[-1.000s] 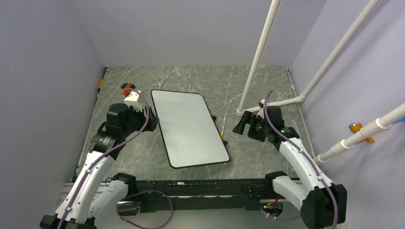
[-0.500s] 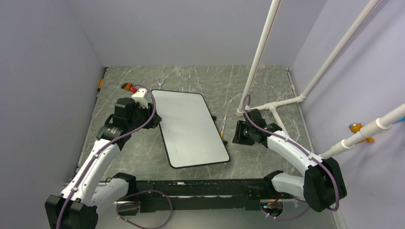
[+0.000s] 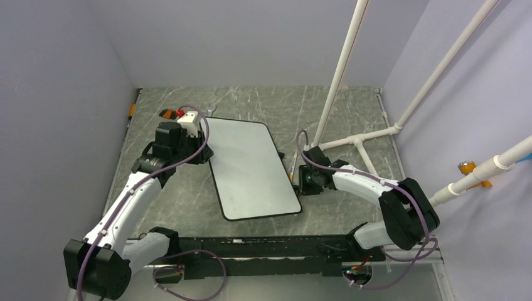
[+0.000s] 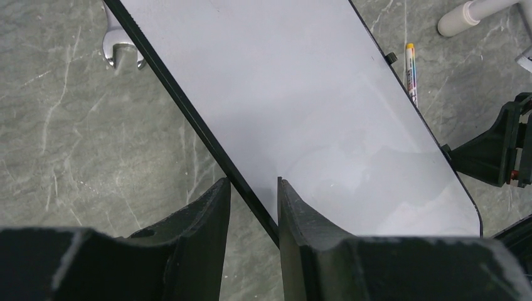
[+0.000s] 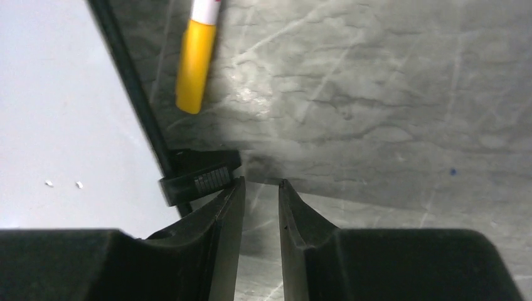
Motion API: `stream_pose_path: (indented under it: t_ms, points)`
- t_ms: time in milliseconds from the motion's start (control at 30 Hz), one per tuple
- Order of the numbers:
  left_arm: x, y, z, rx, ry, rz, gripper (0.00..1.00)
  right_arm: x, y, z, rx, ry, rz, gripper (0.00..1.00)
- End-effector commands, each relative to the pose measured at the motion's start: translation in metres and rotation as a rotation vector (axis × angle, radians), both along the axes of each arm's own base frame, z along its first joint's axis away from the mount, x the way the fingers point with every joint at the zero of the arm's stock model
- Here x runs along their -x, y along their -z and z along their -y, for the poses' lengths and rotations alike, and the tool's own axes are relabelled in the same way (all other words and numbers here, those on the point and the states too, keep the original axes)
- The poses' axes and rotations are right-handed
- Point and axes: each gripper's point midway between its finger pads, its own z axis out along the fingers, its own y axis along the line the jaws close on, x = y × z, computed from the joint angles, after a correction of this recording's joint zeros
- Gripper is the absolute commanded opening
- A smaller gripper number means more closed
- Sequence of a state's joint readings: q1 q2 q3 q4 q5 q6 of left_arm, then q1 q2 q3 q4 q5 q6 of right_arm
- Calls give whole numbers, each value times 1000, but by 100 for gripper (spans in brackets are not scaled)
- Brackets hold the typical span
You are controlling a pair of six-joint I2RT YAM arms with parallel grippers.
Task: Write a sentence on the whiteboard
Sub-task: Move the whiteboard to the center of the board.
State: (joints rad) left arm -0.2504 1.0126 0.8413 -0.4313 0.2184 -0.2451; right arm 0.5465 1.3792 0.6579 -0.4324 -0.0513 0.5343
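Whiteboard [image 4: 301, 94] edge runs btwn L gripper [image 4: 253, 184] fingers, R gripper [image 5: 261, 182] just beside; both slightly apart.

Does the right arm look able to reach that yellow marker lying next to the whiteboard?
Probably yes. The marker lies on bare table just ahead of the right gripper, beside the whiteboard, with nothing covering it.

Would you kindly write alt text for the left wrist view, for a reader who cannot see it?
The left gripper, fingers slightly parted, hangs over the black left frame of a blank whiteboard lying on a grey marbled table. A wrench lies beside that frame farther off, and a yellow-ended marker beside the opposite edge.
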Motion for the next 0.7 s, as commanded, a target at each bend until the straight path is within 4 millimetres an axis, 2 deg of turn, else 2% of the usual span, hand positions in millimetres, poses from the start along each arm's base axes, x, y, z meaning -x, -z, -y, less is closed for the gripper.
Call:
stream_pose_path:
  t_ms: [0,167,400,667]
  points:
    - [-17,-32,11,7,58,95,37,-15,-11,-31,-58,-59,64,28]
    - [-32,-38,12,-33,83,107,41,-10,-10,-60,-79,-141,54,28]
    - [-51,-34,21,-83,168,76,44,-3,-1,-97,-93,-229,27,27]
    - [-75,-29,35,-81,254,40,48,-6,5,-133,-111,-292,3,26]
